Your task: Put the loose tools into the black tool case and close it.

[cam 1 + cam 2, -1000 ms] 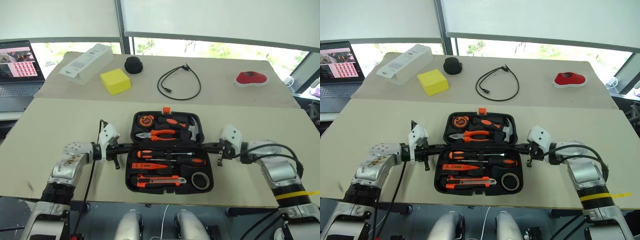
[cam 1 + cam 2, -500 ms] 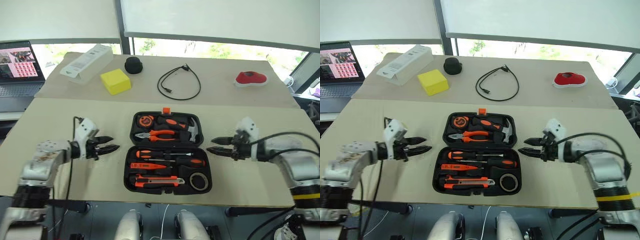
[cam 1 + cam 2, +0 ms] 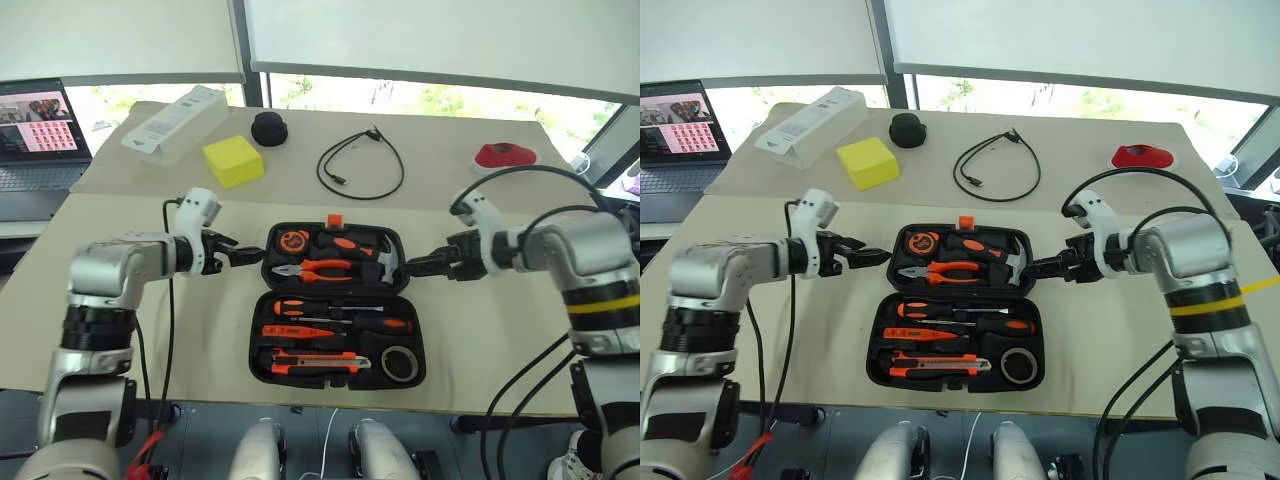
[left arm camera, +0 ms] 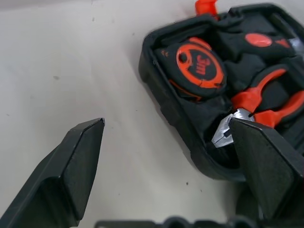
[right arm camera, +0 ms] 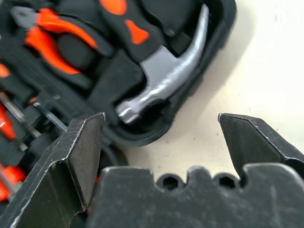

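The black tool case (image 3: 262, 262) lies open in the middle of the table, its orange latch (image 3: 333, 219) on the far edge. In the near half lie two screwdrivers (image 3: 335, 306), a tester pen (image 3: 295, 331), a utility knife (image 3: 315, 362) and a tape roll (image 3: 401, 362). A tape measure (image 4: 197, 69), pliers and a hammer (image 5: 166, 76) sit in the far half. My left gripper (image 3: 246, 254) is open beside the far half's left edge. At the far half's right edge, by the hammer, my right gripper (image 3: 418, 265) is open too. Neither holds anything.
At the back of the table lie a white box (image 3: 172, 125), a yellow block (image 3: 231, 163), a black round cap (image 3: 267, 128), a looped cable (image 3: 360, 165) and a red object (image 3: 505, 155). A laptop (image 3: 35, 140) stands off the table's left side.
Both grippers were shut at the case's hinge line. They swung outward, opened wide, and moved up and forward to the sides of the far half. The case has not moved.
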Tool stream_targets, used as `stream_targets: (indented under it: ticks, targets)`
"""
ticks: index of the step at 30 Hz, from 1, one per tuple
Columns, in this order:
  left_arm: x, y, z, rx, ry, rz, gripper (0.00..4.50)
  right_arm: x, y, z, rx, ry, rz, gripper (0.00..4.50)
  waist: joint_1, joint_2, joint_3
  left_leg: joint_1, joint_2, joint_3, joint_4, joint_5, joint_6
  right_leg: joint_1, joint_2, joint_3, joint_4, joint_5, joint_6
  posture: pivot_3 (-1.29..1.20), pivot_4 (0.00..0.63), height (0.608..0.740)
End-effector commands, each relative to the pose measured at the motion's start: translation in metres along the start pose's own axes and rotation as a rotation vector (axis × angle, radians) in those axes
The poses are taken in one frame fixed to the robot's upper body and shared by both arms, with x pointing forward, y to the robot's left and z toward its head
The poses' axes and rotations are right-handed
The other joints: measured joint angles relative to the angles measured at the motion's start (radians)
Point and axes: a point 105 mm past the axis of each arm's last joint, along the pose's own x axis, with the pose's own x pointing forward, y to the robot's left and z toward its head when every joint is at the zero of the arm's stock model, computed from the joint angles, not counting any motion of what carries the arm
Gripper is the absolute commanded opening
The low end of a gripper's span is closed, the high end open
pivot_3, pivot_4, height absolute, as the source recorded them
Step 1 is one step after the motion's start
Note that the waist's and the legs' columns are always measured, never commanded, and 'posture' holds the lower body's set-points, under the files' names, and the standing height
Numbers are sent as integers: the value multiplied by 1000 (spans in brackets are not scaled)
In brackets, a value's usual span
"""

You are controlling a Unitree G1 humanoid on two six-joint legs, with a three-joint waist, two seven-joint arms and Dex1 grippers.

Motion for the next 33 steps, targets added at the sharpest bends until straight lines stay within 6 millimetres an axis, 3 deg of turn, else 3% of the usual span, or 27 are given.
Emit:
stream_targets:
  ticks: [1,9,13,16,23,26,27,33]
  targets:
    - [3,-3,5,9,13,13,4472,2,-8,11,-26,-17,-66,4458,-1,0,0,0,0,0,0,0,0,0,0,0,0,0,0,0,150,740]
    - [14,-2,-3,8,59,47,4472,18,-9,6,-17,17,-78,4458,0,0,0,0,0,0,0,0,0,0,0,0,0,0,0,0,150,740]
    - [16,-7,-8,1,79,26,4500,20,-9,-5,-5,61,-83,3282,0,0,0,1,0,0,0,0,-1,1,0,0,1,0,0,0,150,740]
    - [20,-10,-11,-15,87,12,3757,25,-9,-9,41,75,-83,2241,0,-1,-1,2,0,0,1,0,-1,3,0,0,1,0,0,0,150,740]
    - [22,-8,-15,-67,76,16,1187,29,-8,-13,120,68,-80,0,-2,-4,-3,14,0,0,1,1,-1,14,0,0,1,1,0,0,150,740]
    - [19,-5,-14,-80,43,23,160,28,-7,-13,130,60,-79,0,-1,-4,-3,20,0,0,0,1,-1,20,0,-1,0,1,0,0,150,740]
    - [18,-5,-13,-81,35,25,15,27,-7,-13,130,59,-80,0,-1,-4,-3,20,0,0,0,1,-1,21,0,-1,0,1,0,0,150,740]
    - [6,-10,0,-40,-155,-49,15,20,10,12,19,-136,20,0,-3,-4,-3,20,0,-3,-1,1,-1,20,0,0,0,1,0,0,150,740]
